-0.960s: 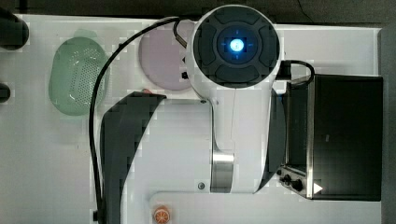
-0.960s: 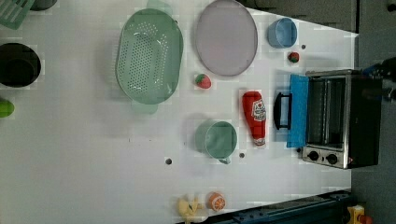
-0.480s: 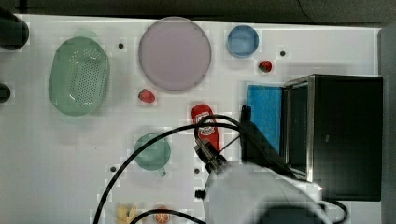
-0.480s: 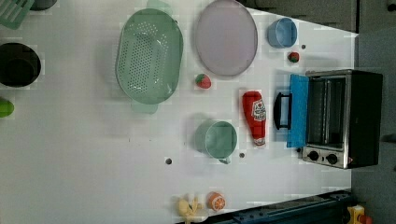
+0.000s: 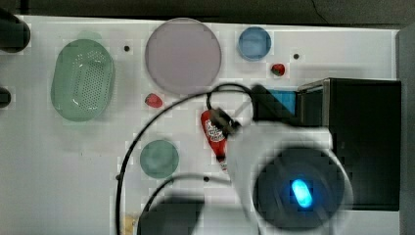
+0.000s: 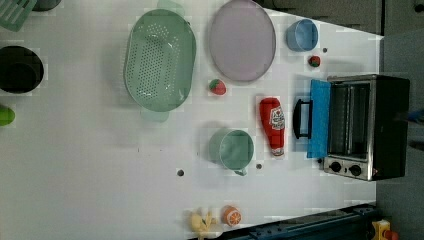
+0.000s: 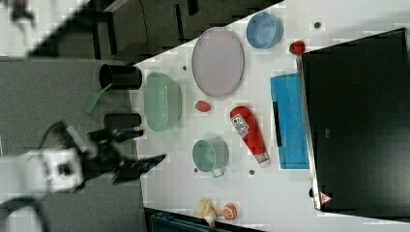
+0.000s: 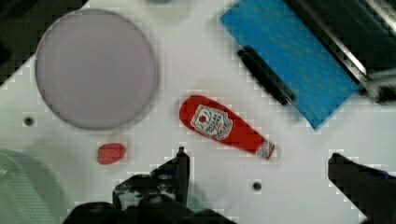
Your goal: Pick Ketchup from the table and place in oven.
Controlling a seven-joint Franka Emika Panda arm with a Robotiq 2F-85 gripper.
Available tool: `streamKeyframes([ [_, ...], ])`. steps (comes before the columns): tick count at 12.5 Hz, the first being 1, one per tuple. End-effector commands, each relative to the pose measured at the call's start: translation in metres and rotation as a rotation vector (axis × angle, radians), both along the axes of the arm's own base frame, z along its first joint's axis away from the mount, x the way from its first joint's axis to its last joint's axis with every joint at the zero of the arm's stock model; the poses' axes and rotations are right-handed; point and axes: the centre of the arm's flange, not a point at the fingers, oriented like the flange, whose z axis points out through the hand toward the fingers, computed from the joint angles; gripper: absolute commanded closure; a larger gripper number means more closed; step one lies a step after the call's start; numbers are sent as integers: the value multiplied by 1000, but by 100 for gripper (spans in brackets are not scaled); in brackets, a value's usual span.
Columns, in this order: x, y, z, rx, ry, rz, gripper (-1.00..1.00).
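Since the earlier top view the arm has swung across above the ketchup (image 5: 214, 131). From the left view's left come the colander (image 6: 159, 61), the cup (image 6: 231, 148), the ketchup flat on the table (image 6: 90, 165), then the open oven (image 6: 367, 127). The gripper (image 8: 254, 163) hangs empty, fingers spread. This looks like the approach; next comes moving on to the oven door. In the top view the arm covers part of the bottle.

My top view looks straight down on the table (image 5: 49, 161). My left view looks down from farther off, and my right view looks down at a slant. My wrist view looks down from close. All four share the ketchup (image 8: 224, 127) beside the oven (image 6: 367, 127).
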Motion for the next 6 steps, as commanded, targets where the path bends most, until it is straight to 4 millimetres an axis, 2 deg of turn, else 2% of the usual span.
streamKeyframes([
  [1, 9, 4, -106, 27, 171, 334, -100],
  [4, 28, 3, -169, 46, 219, 682, -100],
  [6, 40, 2, -211, 56, 233, 842, -100],
])
